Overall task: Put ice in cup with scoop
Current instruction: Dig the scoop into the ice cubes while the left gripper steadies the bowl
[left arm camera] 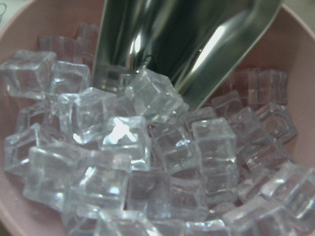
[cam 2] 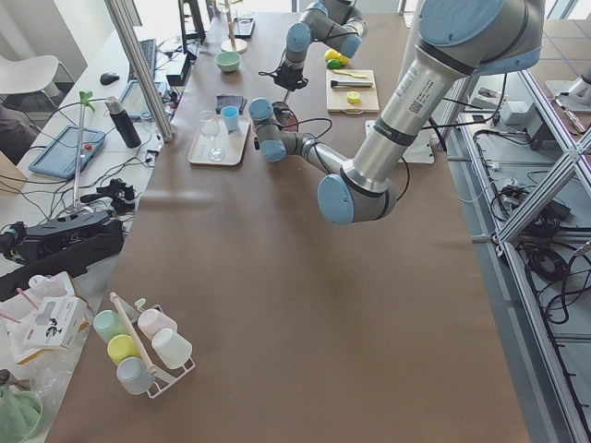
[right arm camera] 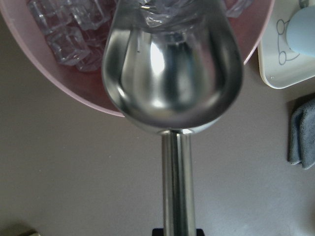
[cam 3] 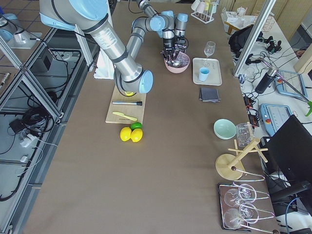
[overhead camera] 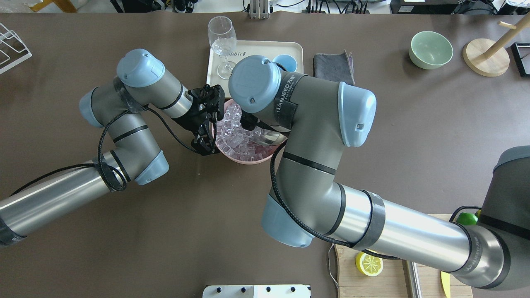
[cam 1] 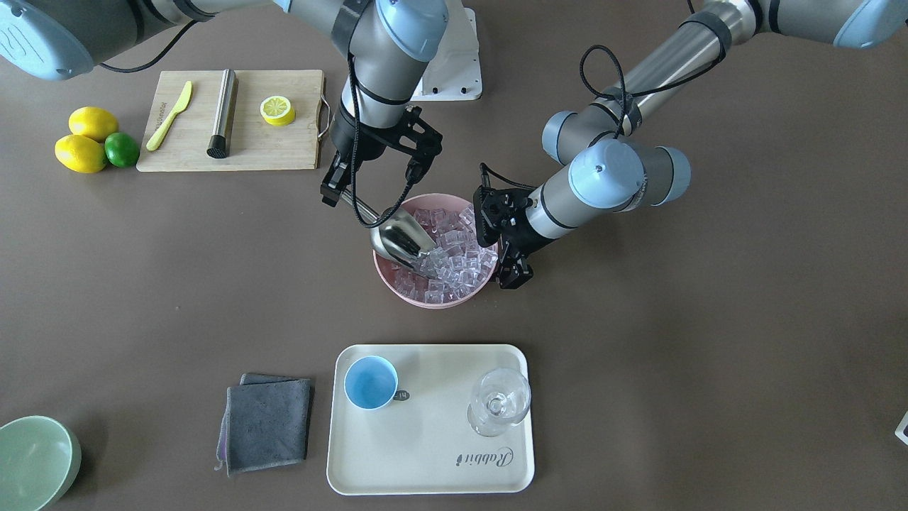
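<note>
The steel scoop [cam 1: 401, 238] is dug into the ice [cam 1: 454, 248], a heap of clear cubes in a pink bowl [cam 1: 397, 287] at mid-table. My right gripper [cam 1: 352, 201] is shut on the scoop's handle [right arm camera: 174, 187]. In the left wrist view the scoop [left arm camera: 182, 44] noses into the ice [left arm camera: 147, 147], with one cube at its lip. My left gripper [cam 1: 514, 273] is at the bowl's rim and is wide open. The light blue cup [cam 1: 371, 382] stands empty on a cream tray [cam 1: 425, 454], apart from both grippers.
A clear stemmed glass [cam 1: 499, 401] stands on the tray beside the cup. A grey cloth [cam 1: 266, 422] and a pale green bowl [cam 1: 32, 461] lie beyond it. A cutting board [cam 1: 284, 142] holds a steel cylinder [cam 1: 223, 113], a half lemon and a knife, with lemons beside it.
</note>
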Available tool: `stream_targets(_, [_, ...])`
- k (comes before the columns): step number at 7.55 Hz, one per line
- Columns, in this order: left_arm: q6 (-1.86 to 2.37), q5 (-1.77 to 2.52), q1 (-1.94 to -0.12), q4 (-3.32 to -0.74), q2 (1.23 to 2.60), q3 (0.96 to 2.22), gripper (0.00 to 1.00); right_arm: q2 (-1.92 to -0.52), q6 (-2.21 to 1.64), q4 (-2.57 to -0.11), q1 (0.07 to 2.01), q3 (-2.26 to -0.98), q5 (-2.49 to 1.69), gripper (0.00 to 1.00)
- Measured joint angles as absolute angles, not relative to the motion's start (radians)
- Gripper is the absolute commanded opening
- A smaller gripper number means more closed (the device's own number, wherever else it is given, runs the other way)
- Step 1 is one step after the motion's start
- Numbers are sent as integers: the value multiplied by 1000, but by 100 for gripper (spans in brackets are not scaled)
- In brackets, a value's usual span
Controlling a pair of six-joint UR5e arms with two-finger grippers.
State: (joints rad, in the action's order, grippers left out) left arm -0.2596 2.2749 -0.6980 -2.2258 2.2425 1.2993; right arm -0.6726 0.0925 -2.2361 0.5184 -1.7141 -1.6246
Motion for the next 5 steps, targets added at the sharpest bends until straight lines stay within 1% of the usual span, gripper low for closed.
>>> stream_targets(1, [-259, 2275, -698, -2226, 2243, 1299, 99, -736, 58, -2154, 518, -1757, -1624, 0])
stream_targets(3, [-259, 2274, -698, -2226, 2243, 1299, 99, -855, 5, -1958, 518, -1793, -1625, 0])
stream_targets(5, [-259, 2274, -698, -2227, 2243, 1299, 99, -924, -27, -1826, 519, -1819, -1633, 0])
